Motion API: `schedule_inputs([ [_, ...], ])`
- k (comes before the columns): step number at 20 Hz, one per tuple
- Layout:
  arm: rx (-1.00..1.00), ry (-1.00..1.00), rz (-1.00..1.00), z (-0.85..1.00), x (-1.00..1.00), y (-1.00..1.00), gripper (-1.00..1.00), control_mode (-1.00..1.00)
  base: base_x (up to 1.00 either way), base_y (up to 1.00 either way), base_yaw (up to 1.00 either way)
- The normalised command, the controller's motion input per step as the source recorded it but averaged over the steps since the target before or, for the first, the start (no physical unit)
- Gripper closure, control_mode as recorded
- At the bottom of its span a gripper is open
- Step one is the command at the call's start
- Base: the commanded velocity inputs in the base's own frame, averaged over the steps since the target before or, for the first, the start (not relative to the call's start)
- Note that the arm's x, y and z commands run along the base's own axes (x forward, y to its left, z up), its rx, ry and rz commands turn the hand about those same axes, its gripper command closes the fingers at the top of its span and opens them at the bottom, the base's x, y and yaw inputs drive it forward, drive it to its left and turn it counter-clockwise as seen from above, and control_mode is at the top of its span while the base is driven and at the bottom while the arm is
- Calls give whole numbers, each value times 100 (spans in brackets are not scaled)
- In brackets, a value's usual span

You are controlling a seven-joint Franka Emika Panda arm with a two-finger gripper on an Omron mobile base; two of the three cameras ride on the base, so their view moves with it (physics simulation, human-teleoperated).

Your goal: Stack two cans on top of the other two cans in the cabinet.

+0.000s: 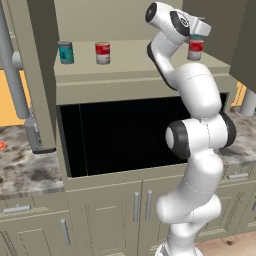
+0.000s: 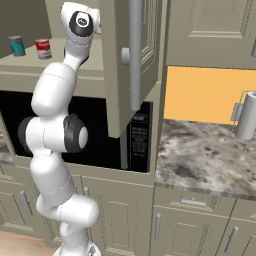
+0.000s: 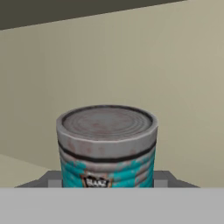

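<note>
Three small round cans show in the left base view, all on the flat shelf of the beige open cabinet [image 1: 135, 70]: one teal can [image 1: 65, 52] at the upper left, one red can with a white band [image 1: 102, 52] just right of it, and another red and white can [image 1: 195, 49] at the upper right. The white arm [image 1: 200, 145] stands tall and bends back at the top. In the hand view the gripper [image 3: 107, 181] is clenched on a teal can with a silvery lid [image 3: 107, 146].
</note>
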Motion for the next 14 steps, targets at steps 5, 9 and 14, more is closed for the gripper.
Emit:
schedule_inputs([
  [5,0,1,0,-9,11,0,100,-100,0,0,0],
  [9,0,0,0,-11,1,-3,100,-100,0,0,0],
  [14,0,0,0,-7,-1,-7,100,-100,0,0,0],
])
